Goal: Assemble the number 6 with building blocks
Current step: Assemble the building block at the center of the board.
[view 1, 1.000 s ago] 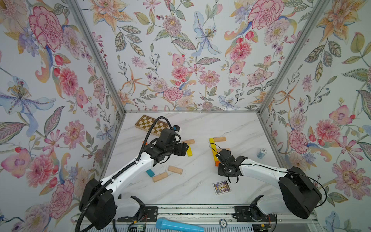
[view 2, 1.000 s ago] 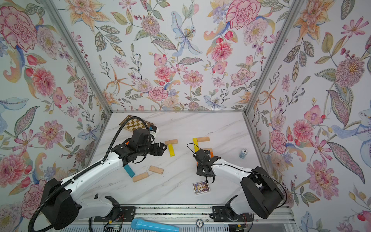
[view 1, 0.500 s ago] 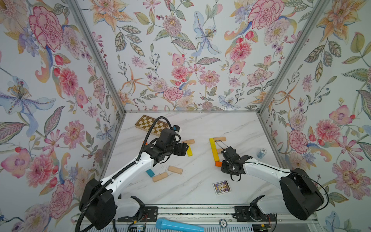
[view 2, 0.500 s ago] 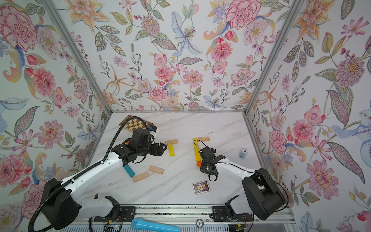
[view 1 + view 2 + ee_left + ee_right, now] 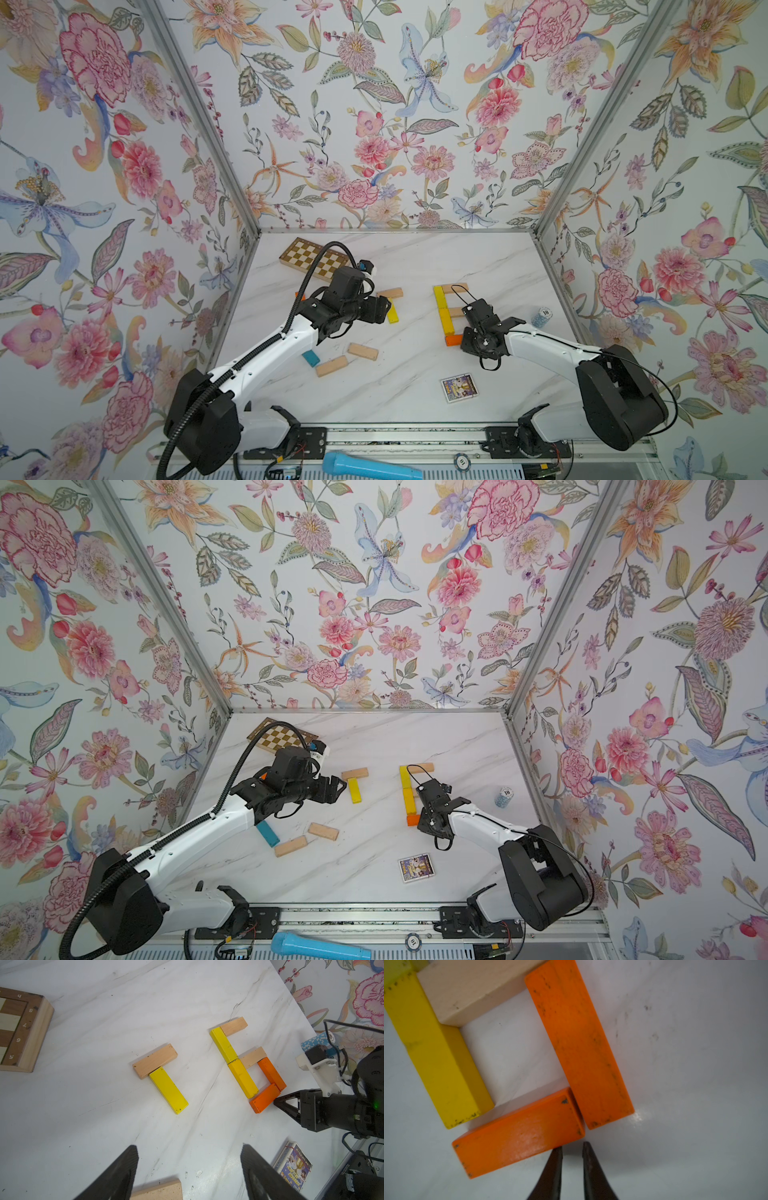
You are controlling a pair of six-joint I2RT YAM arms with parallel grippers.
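Now: right tips at the 6's bottom plank, left jaws wide and empty

Number 6 [image 5: 242, 1076] lies flat on the marble table [image 5: 104, 1126], on the right arm's side. 6 planks laid end to end:
- top beige plank [image 5: 233, 1026]
- yellow plank [image 5: 223, 1044]
- amber plank [image 5: 243, 1084]
- middle beige plank [image 5: 252, 1057]
- side orange plank [image 5: 272, 1073]
- bottom orange plank [image 5: 517, 1134]

Bottom orange plank sits skewed. 1 end butts the side orange plank's lower end, the other pokes out past the amber plank.

Right gripper [image 5: 572, 1145]: jaws almost together, thin slit between them, nothing in it. Tips are low at the table, at the outer long edge of the bottom orange plank, near its corner with the side orange plank. 1 fingertip [image 5: 557, 1152] looks to touch that edge; can't tell for sure. The 6 lies in front of the jaws, not between them.

Left gripper [image 5: 189, 1159]: jaws wide apart, empty, above the table, well apart from the 6. Ahead of it a spare yellow plank [image 5: 168, 1089] and spare beige plank [image 5: 154, 1060] touch, forming a T. A loose beige plank [image 5: 158, 1190] shows below, between the 2 fingers. In a top view a teal plank [image 5: 311, 358] lies near that arm, closer to the base.
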